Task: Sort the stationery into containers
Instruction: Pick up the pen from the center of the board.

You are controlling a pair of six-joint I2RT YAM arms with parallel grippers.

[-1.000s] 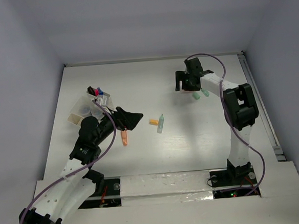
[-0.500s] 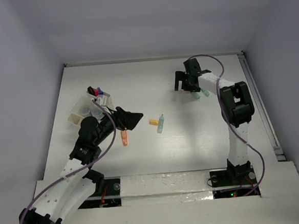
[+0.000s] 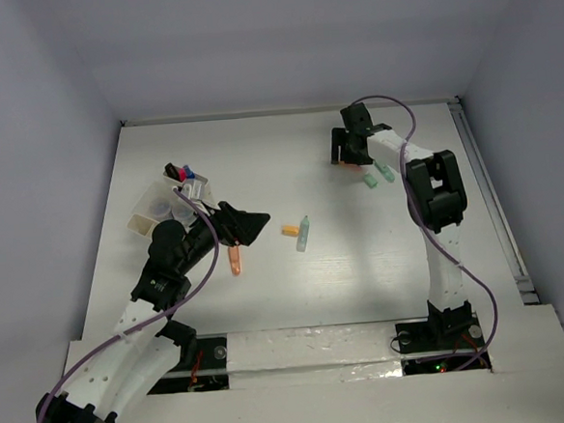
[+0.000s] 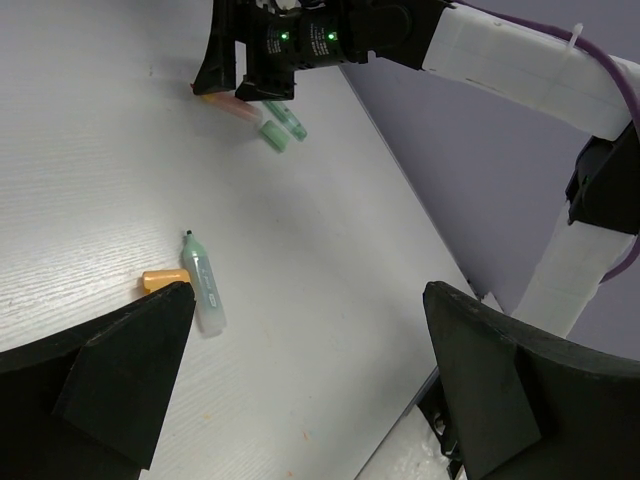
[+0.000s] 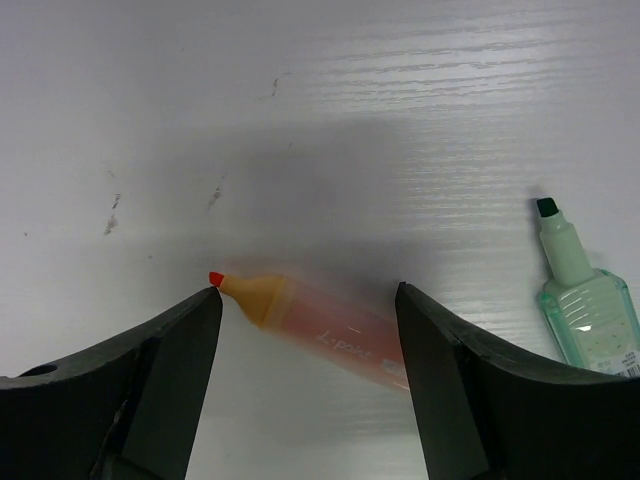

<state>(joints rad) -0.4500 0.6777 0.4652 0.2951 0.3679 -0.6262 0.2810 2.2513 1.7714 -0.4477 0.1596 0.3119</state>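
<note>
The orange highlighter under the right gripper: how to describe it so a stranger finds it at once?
On the white table, far side, right of centre, the right gripper hangs open. Between its fingers lies a translucent orange highlighter, uncapped, red-tipped; its nearest neighbour is a green stub.

Two orange highlighters point(image 3: 234, 261) point(image 5: 320, 325) were counted, and two green highlighters point(image 4: 203, 285) point(image 4: 293, 123). One orange stub point(image 4: 158, 282) and one green stub point(image 4: 273, 136) were noted. One cluster of bins point(image 3: 149, 211) was seen; the number of bins in it, and of markers point(image 3: 177, 170) standing in them, could not be told.
</note>
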